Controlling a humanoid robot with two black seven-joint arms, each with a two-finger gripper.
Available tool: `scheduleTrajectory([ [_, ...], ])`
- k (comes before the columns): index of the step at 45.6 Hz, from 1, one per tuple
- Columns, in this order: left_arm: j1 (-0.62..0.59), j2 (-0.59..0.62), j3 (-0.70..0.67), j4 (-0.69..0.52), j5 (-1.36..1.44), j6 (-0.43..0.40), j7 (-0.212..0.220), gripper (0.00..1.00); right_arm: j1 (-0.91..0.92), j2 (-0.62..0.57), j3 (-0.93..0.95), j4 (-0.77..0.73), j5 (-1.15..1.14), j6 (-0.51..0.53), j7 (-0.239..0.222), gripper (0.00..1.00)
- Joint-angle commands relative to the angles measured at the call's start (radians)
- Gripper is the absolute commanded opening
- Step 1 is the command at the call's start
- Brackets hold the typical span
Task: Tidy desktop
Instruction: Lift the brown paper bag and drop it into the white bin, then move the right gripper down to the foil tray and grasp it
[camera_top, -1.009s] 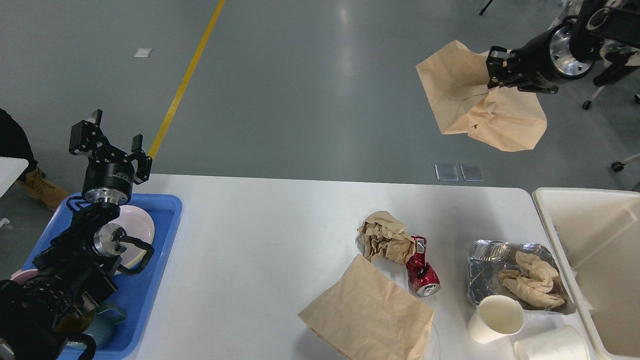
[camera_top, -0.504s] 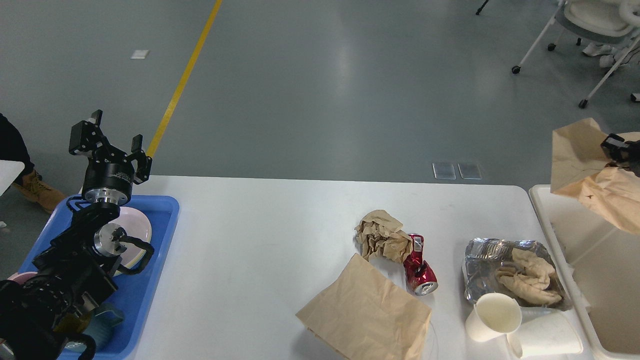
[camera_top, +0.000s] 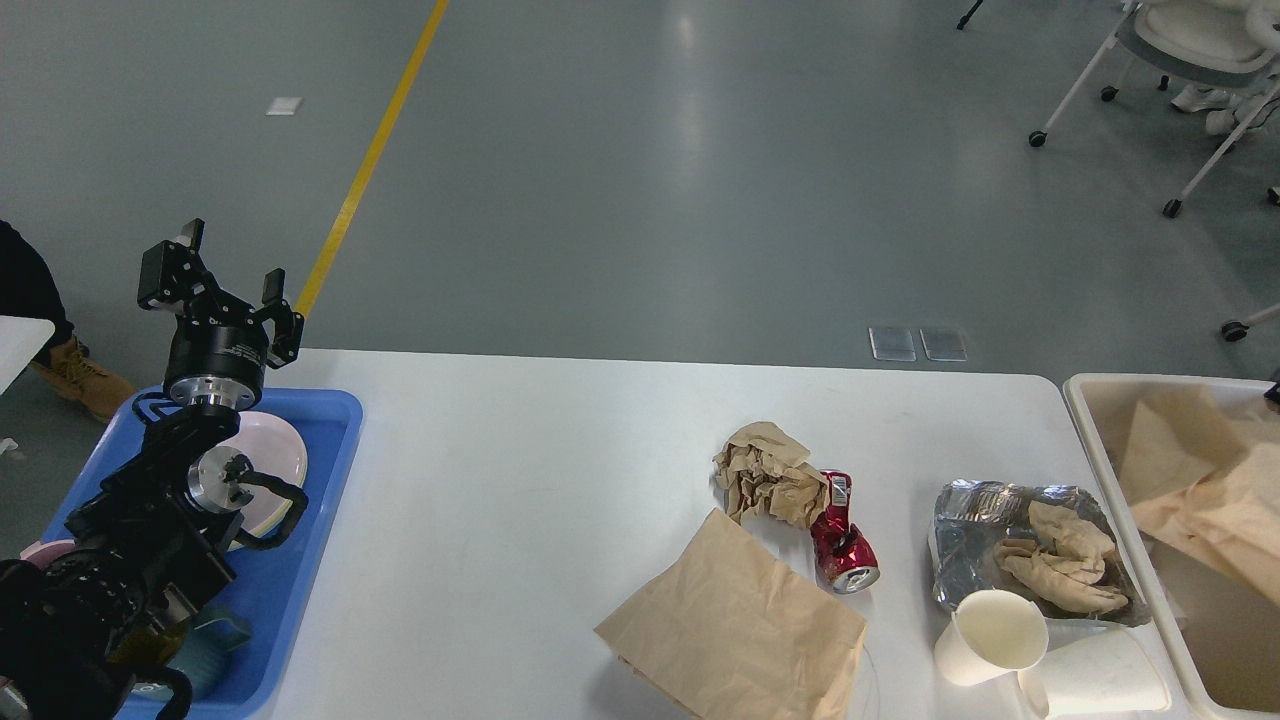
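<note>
The white desktop (camera_top: 520, 500) holds a crumpled brown paper (camera_top: 765, 470), a dented red can (camera_top: 842, 545) lying on its side, a flat brown paper bag (camera_top: 735, 630), a foil tray (camera_top: 962, 510) with crumpled paper (camera_top: 1065, 560) in it, and two white paper cups (camera_top: 990, 635), one of them lying on its side (camera_top: 1095, 675). Another brown paper bag (camera_top: 1200, 480) is dropping into the cream bin (camera_top: 1085, 420) at the right. My left gripper (camera_top: 220, 285) is open and empty above the blue tray (camera_top: 325, 440). Only a dark sliver of my right arm (camera_top: 1274, 392) shows at the right edge.
The blue tray at the left holds a pink plate (camera_top: 280, 445) and a teal cup (camera_top: 215, 645), partly hidden by my left arm. A person's boot (camera_top: 85, 380) stands on the floor at far left. An office chair (camera_top: 1190, 40) stands at top right.
My right arm carried the brown paper bag from high above the floor down to the right; the bag is now dropping into the bin and the arm has almost left the view. The left arm has not moved.
</note>
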Motion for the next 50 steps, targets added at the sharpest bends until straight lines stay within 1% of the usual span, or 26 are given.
scheduleTrajectory([
  [1,-0.001,0.0,0.0,0.0,0.001,0.0,0.0,0.96,-0.002,0.007,0.001,0.001,0.0,0.001,-0.001,1.0],
  [8,-0.001,0.0,0.0,0.0,-0.001,0.0,0.0,0.96,0.018,0.05,-0.006,0.006,-0.002,0.004,0.001,1.0],
  [13,0.001,0.0,0.0,0.0,0.001,0.0,0.0,0.96,0.095,0.119,-0.028,0.025,-0.017,0.013,0.002,1.0],
  [16,-0.001,0.0,0.0,0.0,0.001,0.0,0.0,0.96,0.139,0.163,-0.084,0.056,-0.022,0.013,0.004,1.0],
  [21,0.001,0.0,0.0,0.0,-0.001,0.0,0.0,0.96,0.256,0.222,-0.203,0.145,-0.026,0.017,0.01,1.0],
  [22,0.001,0.0,0.0,0.0,0.001,0.0,0.0,0.96,0.285,0.231,-0.222,0.176,-0.026,0.02,0.011,1.0],
  [23,0.001,0.0,0.0,0.0,-0.001,0.0,0.0,0.96,0.359,0.24,-0.249,0.252,-0.026,0.03,0.013,1.0],
  [25,-0.001,0.0,0.0,0.0,-0.001,0.0,0.0,0.96,0.43,0.242,-0.257,0.324,-0.026,0.047,0.014,1.0],
  [28,-0.001,0.0,0.0,0.0,-0.001,0.0,0.0,0.96,0.535,0.242,-0.259,0.453,-0.026,0.111,0.014,1.0],
  [31,0.001,0.0,0.0,0.0,-0.001,0.0,0.0,0.96,0.638,0.24,-0.257,0.544,-0.026,0.209,0.014,1.0],
  [35,0.001,0.0,0.0,0.0,0.001,0.0,0.0,0.96,0.747,0.24,-0.248,0.598,-0.025,0.343,0.014,1.0],
  [43,0.001,0.0,0.0,0.0,0.001,0.0,0.0,0.96,0.895,0.234,-0.217,0.694,-0.015,0.604,0.013,1.0],
  [47,0.001,0.0,0.0,0.0,0.001,0.0,0.0,0.96,0.937,0.231,-0.216,0.746,-0.015,0.676,0.013,1.0],
  [50,0.001,0.0,0.0,0.0,0.001,0.0,0.0,0.96,0.945,0.231,-0.214,0.762,-0.015,0.695,0.013,1.0],
])
